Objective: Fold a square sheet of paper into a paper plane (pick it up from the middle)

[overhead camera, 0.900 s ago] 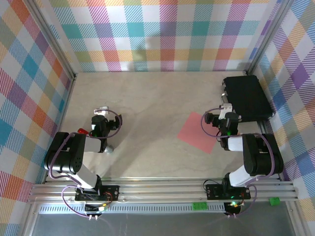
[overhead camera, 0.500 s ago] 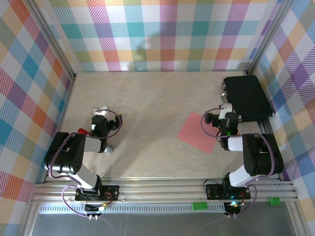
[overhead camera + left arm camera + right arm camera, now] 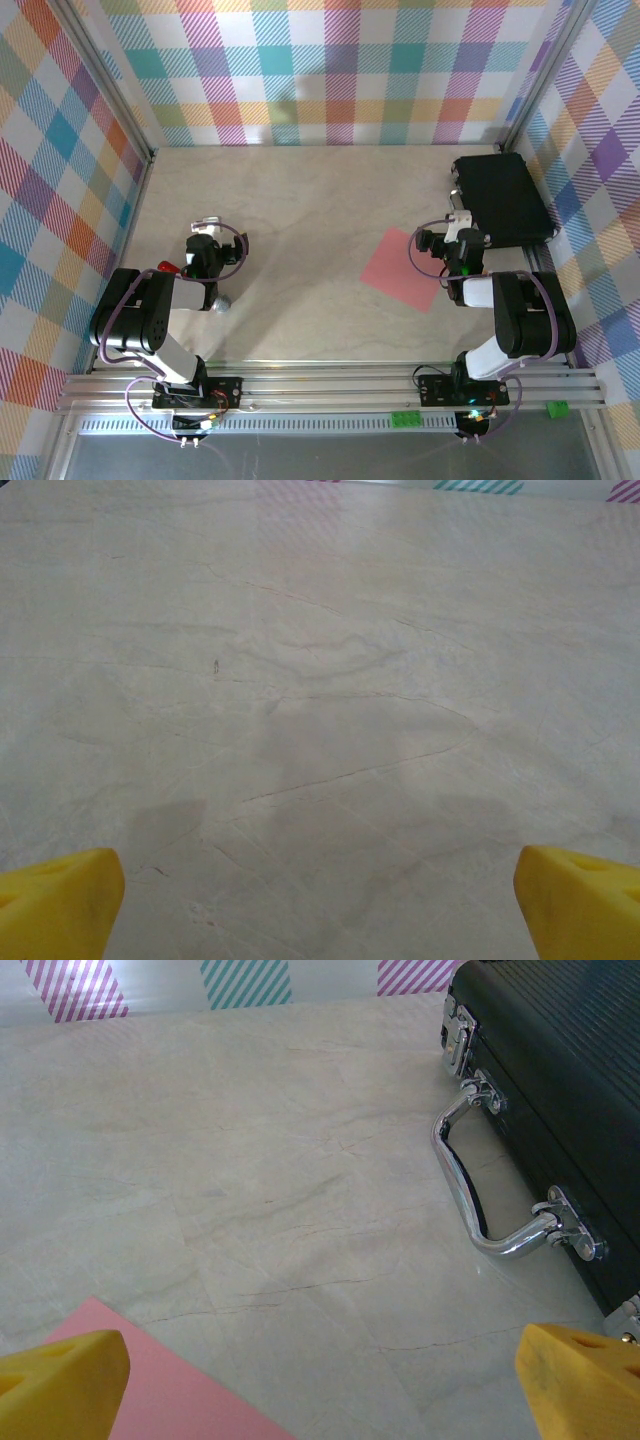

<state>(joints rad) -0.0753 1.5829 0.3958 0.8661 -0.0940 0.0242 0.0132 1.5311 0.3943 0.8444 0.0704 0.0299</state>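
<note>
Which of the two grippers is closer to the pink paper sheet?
The right gripper: the pink sheet lies just beside it, while the left gripper sits across the table.

No visible change — nothing moved, apparently

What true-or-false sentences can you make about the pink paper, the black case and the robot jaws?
1. The square sheet of paper lies flat and unfolded on the table. True.
2. The jaws of the right arm grip the paper. False: they stand open, holding nothing.
3. The black case sits at the table's far right corner. True.
4. The case's handle is gold. False: it is shiny silver.
5. The paper lies closest to the left arm. False: it lies beside the right arm.
</note>
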